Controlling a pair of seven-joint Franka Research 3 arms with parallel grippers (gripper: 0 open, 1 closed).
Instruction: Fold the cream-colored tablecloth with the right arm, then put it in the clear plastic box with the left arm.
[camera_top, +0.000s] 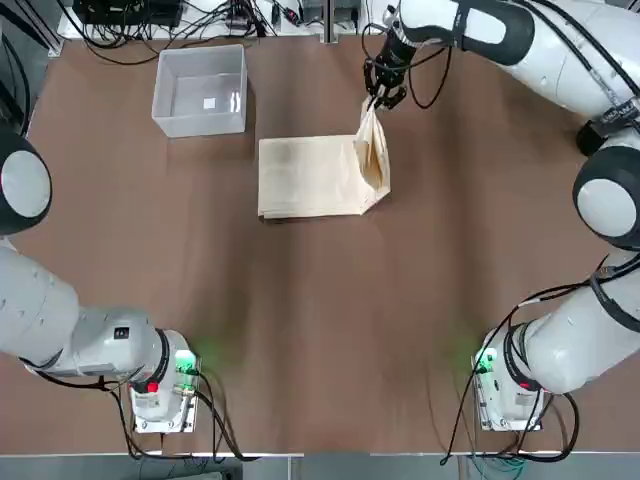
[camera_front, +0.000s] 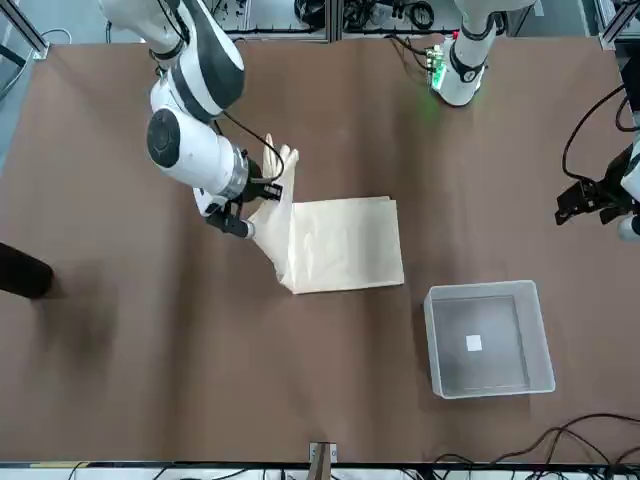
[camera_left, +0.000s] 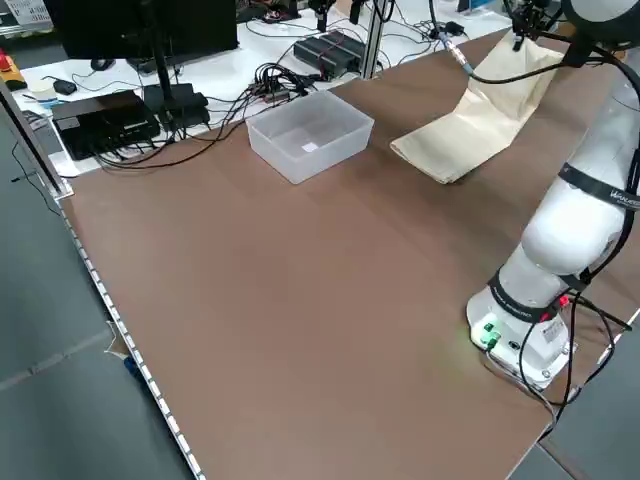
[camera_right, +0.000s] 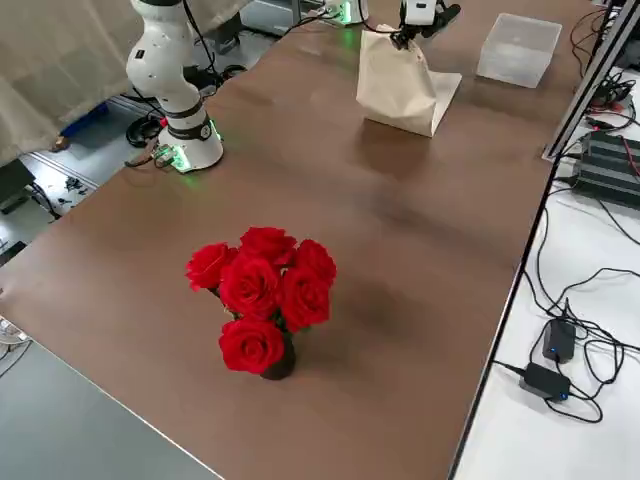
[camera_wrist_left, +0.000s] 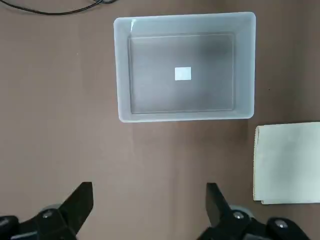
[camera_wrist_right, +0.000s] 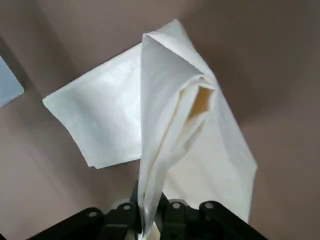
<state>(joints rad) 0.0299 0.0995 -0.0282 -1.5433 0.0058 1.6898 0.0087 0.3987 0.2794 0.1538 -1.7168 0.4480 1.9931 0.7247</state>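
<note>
One corner of the cream-colored tablecloth (camera_top: 310, 178) is hanging pinched in the right gripper (camera_top: 384, 98), above the table's (camera_top: 330, 330) far edge side; the flat part is lying leftward and nearer the robot from that grip, long axis running left to right; the fold, by my reading, is wanting a carry leftward over it. Clear plastic box (camera_top: 201, 92) is sitting farther left, near the far-left corner; left gripper (camera_wrist_left: 150, 210), spread and empty, is waiting near the box, farther from the raised corner.
</note>
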